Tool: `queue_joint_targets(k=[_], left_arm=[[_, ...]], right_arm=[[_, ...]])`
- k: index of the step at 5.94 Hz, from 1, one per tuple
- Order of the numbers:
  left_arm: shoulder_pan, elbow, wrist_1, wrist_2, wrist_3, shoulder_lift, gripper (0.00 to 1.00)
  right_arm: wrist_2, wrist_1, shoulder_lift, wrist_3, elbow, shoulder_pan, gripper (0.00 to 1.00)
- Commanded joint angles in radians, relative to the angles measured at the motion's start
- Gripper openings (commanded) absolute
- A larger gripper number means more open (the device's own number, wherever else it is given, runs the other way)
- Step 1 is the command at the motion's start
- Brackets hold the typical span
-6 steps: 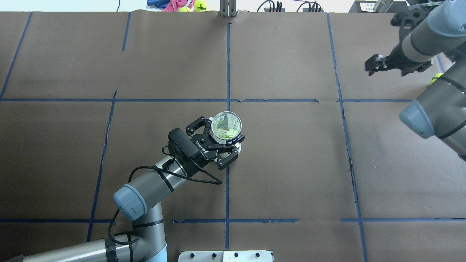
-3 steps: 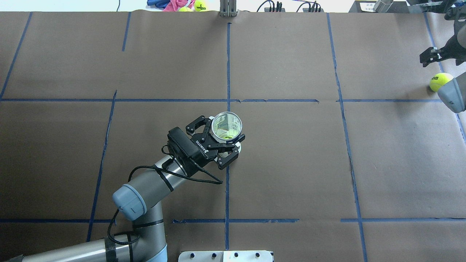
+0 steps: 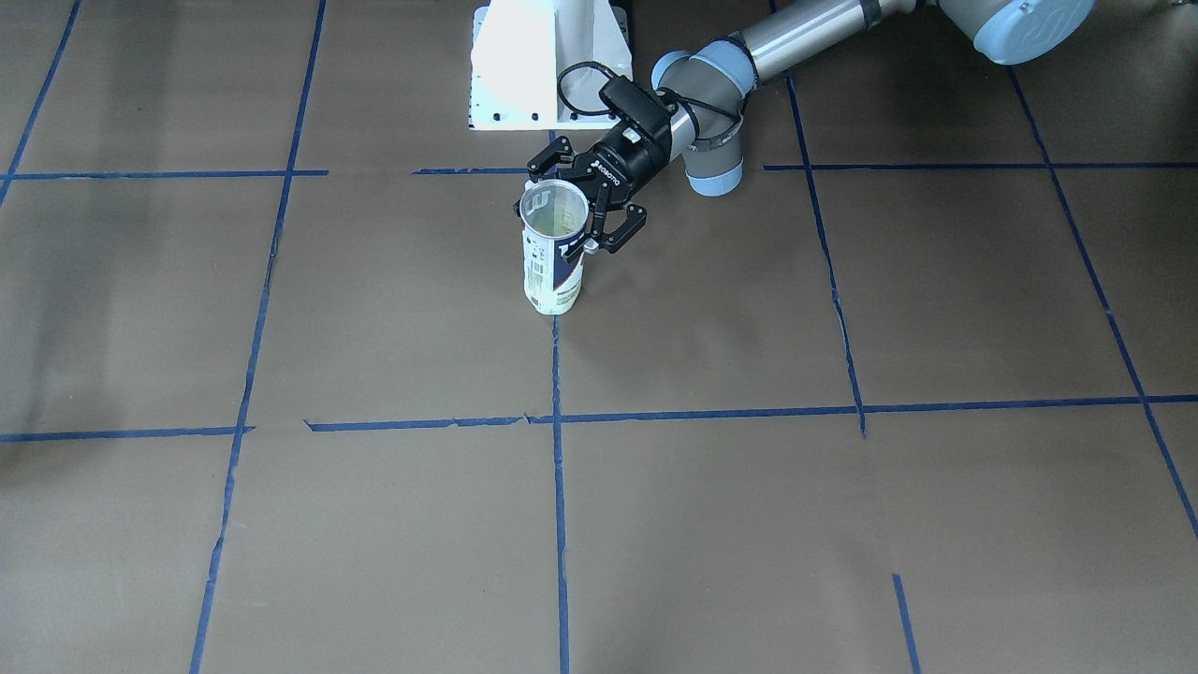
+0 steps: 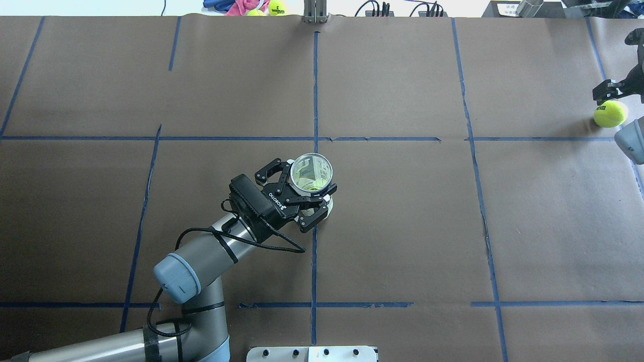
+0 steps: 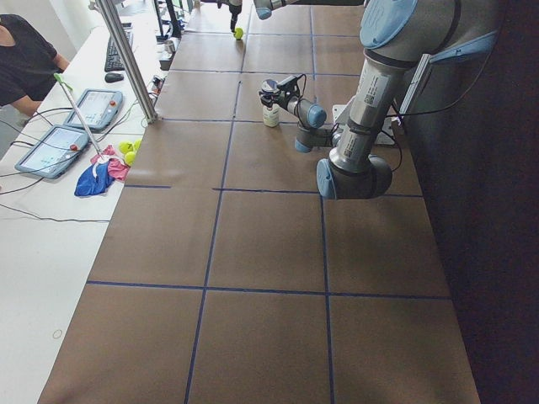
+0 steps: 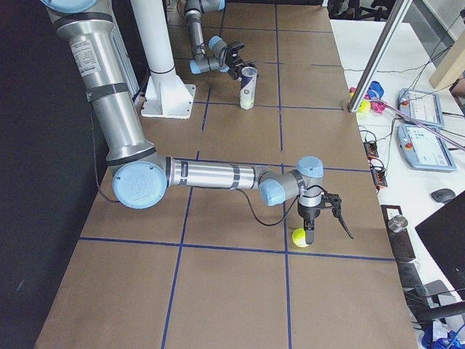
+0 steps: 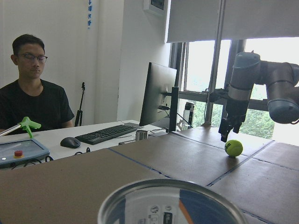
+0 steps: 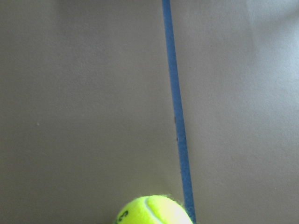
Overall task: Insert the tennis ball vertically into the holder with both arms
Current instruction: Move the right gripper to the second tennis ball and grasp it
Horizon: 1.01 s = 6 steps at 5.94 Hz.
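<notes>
At the centre-left of the table, in the overhead view, the left gripper (image 4: pixel 307 187) clasps the holder (image 4: pixel 313 173), 1 finger closed against each side of its wall near the open rim; the holder stands upright on the brown paper table (image 4: pixel 402 226) at a blue tape line (image 4: pixel 315 90); at the far right edge the tennis ball (image 4: pixel 610 113) lies on the table, well apart from the holder, with the right gripper (image 7: pixel 229 132) just above it, fingers spread and not yet around the ball

Step in hand, as judged: the reach for the ball, step 1 of 2, while the left arm steadies the holder; the next move calls for lowering the spread fingers to straddle the ball, closing, lifting, then centring it over a mouth that looks scarcely wider than the ball

Views compared: the front-facing view shows the holder's label and upright stance, but neither ball nor right gripper; the left wrist view shows the gap between right gripper and ball; the right wrist view shows only the ball's top beside a tape line, no fingers
</notes>
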Motion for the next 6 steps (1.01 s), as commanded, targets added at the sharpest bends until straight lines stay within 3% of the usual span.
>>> queue_joint_targets(k=[1, 5, 6], left_arm=[[-0.001, -0.005, -0.001, 0.000, 0.000, 0.001, 0.88], [-0.001, -0.013, -0.001, 0.000, 0.000, 0.003, 0.89], [-0.001, -0.014, 0.001, 0.000, 0.000, 0.003, 0.89]], right_arm=[[-0.007, 0.002, -0.012, -0.020, -0.014, -0.014, 0.98], [-0.011, 0.005, -0.003, -0.023, -0.037, -0.046, 0.96], [-0.023, 0.023, -0.003, -0.022, -0.045, -0.052, 0.77]])
